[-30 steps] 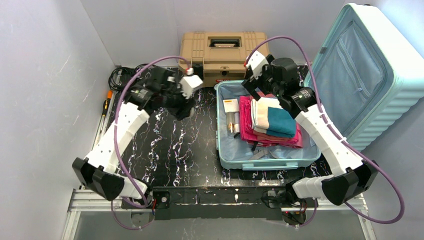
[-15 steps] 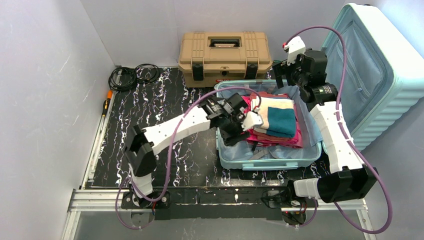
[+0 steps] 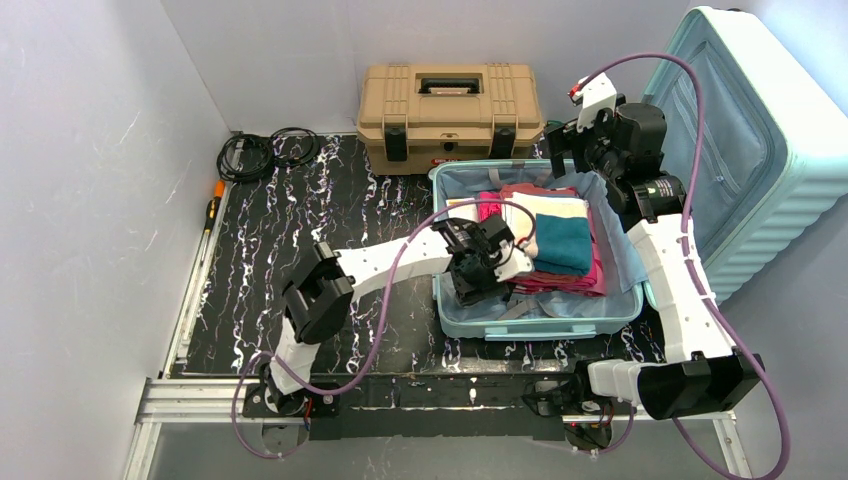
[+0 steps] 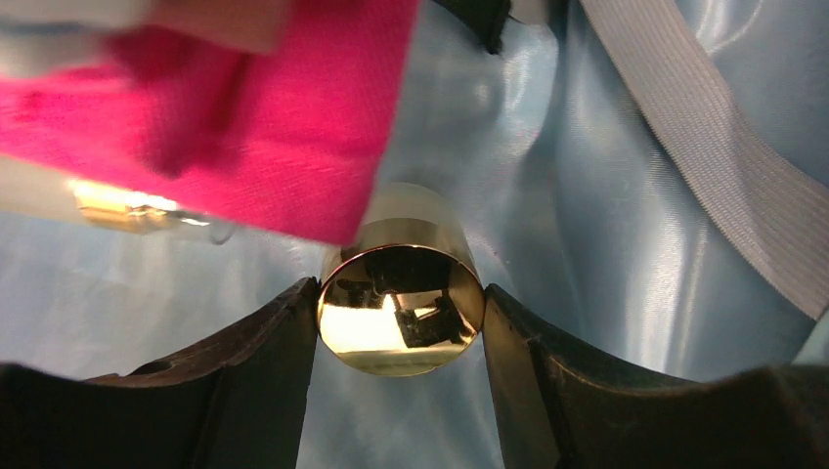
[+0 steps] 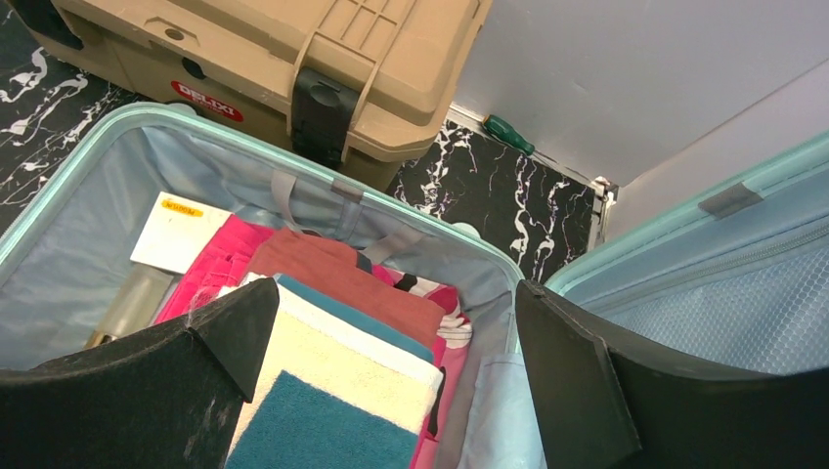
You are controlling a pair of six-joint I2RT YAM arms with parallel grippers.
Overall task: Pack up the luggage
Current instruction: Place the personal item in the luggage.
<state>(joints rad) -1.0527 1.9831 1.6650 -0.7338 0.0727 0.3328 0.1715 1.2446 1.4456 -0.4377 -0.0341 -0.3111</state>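
Top external: left arm (image 3: 390,262) in luggage (image 3: 540,325), end effector (image 4: 401,289) straddling bottle (image 4: 401,332).

Top external: fixed, high behind the arm bases, looking down on the whole table (image 3: 280,220). Left wrist: pressed close to a gold cap (image 4: 401,298) inside the luggage (image 3: 540,322). Right wrist: higher, looking down over the luggage's far end and the tan toolbox (image 5: 293,59). All three share the luggage interior.
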